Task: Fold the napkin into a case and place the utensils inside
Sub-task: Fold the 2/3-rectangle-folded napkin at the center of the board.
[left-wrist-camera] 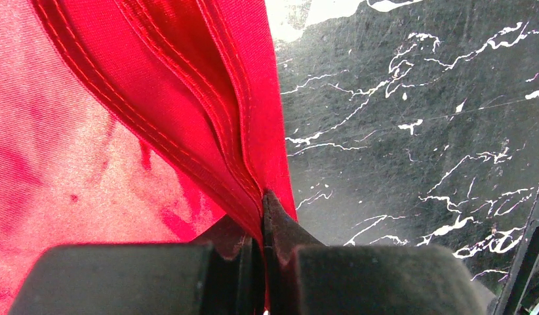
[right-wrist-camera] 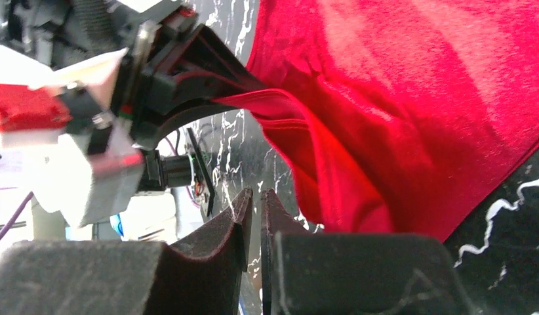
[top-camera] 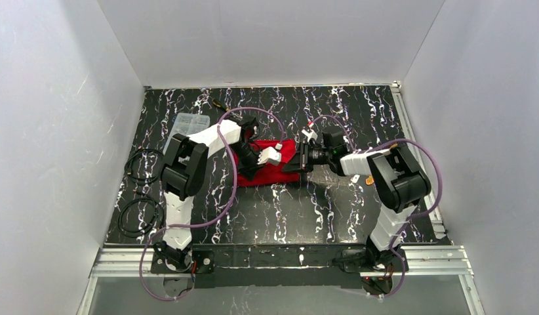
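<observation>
Table point(top-camera: 332, 210): we saw a black top with white veins, both arms reaching over its middle.
Napkin point(top-camera: 280, 172): we found the red cloth bunched near the table's center between the two grippers, part lying flat, its stitched hems gathered into raised folds.
Left gripper point(left-wrist-camera: 262, 197): it was clamped tight on the napkin's layered hem, and we saw the folds fanning up from its tips.
Right gripper point(right-wrist-camera: 255, 197): its jaws stood narrow, with a thin gap through which we saw table; the napkin's edge hung just beside one finger point(right-wrist-camera: 280, 216).
Cables point(top-camera: 142, 164): we noted two black coils at the table's left edge.
Box point(top-camera: 191, 123): clear plastic, we saw it far left, apart from the napkin.
</observation>
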Tool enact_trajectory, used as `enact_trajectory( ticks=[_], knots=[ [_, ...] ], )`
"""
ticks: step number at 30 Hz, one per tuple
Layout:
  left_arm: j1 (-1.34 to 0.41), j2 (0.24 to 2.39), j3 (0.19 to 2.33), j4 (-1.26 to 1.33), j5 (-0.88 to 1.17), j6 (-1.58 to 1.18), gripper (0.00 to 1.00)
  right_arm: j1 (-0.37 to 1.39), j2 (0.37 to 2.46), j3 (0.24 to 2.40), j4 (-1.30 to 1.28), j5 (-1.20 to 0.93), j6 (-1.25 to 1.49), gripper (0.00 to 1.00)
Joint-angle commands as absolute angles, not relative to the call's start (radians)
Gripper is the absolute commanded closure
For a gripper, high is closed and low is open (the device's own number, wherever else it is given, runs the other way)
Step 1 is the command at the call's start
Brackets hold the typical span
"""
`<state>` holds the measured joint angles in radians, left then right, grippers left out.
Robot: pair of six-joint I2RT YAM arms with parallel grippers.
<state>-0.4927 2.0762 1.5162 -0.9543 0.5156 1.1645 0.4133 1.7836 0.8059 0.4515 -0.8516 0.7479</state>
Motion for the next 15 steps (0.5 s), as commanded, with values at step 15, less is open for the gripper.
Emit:
enact_trajectory(
  ticks=[15],
  knots=[
    [-0.457, 1.97, 1.444, -0.801, 0.422, 1.075, 0.76, 0.412, 1.904, 0.907, 0.326, -0.584, 0.679, 0.89]
  ],
)
